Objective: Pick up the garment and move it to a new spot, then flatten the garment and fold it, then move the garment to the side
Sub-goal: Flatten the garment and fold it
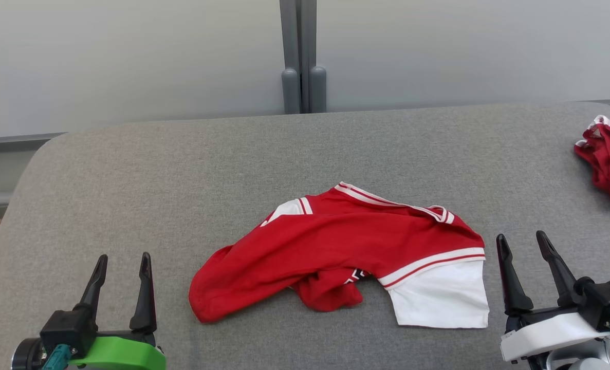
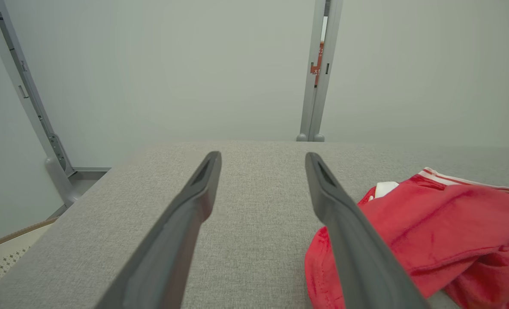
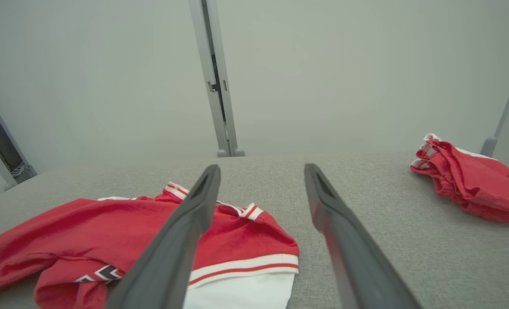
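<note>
Jaws are wide apart on the left gripper (image 1: 124, 256) and right gripper (image 1: 520, 235), but a pinch could grab 2 layers of the bunched garment (image 1: 335, 246).

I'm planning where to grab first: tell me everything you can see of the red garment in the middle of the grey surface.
The red garment is a soft shirt, crumpled and folded over itself. It has striped white trim, a white panel at its right end and a dark printed mark near its lower middle. It lies on the grey fabric surface; the left gripper and right gripper flank it without touching.
</note>
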{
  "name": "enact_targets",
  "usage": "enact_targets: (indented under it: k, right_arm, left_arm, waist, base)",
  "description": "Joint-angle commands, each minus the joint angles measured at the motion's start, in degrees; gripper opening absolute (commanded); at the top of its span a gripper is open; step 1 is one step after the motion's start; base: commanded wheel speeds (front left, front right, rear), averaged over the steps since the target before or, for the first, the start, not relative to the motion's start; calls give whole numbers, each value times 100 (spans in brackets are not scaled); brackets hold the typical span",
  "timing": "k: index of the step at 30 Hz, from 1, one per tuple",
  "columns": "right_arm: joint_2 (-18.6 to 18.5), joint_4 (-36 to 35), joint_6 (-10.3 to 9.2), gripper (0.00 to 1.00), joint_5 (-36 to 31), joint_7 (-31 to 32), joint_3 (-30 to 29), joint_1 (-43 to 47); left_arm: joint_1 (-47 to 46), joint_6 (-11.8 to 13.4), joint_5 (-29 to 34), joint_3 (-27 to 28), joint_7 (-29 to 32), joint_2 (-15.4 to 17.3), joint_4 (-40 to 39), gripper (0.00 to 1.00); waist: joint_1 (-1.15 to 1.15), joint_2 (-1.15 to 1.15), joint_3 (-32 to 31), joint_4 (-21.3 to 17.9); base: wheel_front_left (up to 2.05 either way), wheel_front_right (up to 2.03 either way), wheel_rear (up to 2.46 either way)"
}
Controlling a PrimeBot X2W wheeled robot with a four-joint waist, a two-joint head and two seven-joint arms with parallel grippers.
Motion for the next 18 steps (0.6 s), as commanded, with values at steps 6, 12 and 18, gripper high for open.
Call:
enact_targets:
  k: [6,12,18]
  right_arm:
    - [-15,52,0,100,5,-15,68,21]
    - [-35,66,0,100,29,-15,129,-10]
    - [-35,32,0,100,49,-15,199,-16]
  left_arm:
    - [-53,-27,-154,-89,0,103,140,100]
    - [-120,-28,-176,-76,0,134,231,100]
    - [-125,-28,-167,-83,0,149,254,100]
  waist:
    - [0,0,20,-4]
    - [0,0,26,-21]
    - [0,0,27,-39]
  base:
    - [0,0,0]
    - [0,0,0]
    - [0,0,0]
